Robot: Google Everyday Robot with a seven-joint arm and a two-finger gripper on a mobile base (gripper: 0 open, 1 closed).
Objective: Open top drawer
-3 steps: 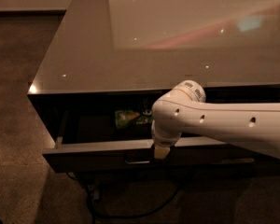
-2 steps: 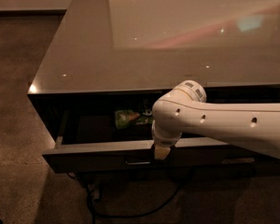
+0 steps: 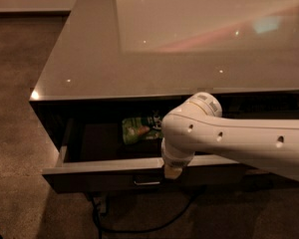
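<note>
The top drawer [image 3: 94, 167] stands pulled out from under the glossy grey counter top [image 3: 139, 63]. Its dark front faces me, with a small rectangular handle [image 3: 147, 181] near the centre. The floor inside is in shadow. My gripper [image 3: 172, 172] hangs at the end of the white arm [image 3: 239, 141], which comes in from the right. It sits at the drawer's front edge, just right of and above the handle. The wrist hides most of it. A green packet [image 3: 138, 128] lies inside the drawer towards the back.
A dark cable [image 3: 139, 228] runs over the floor under the drawer. Speckled brown carpet [image 3: 15, 133] lies to the left of the cabinet. The drawer's left side wall [image 3: 65, 142] juts out towards me.
</note>
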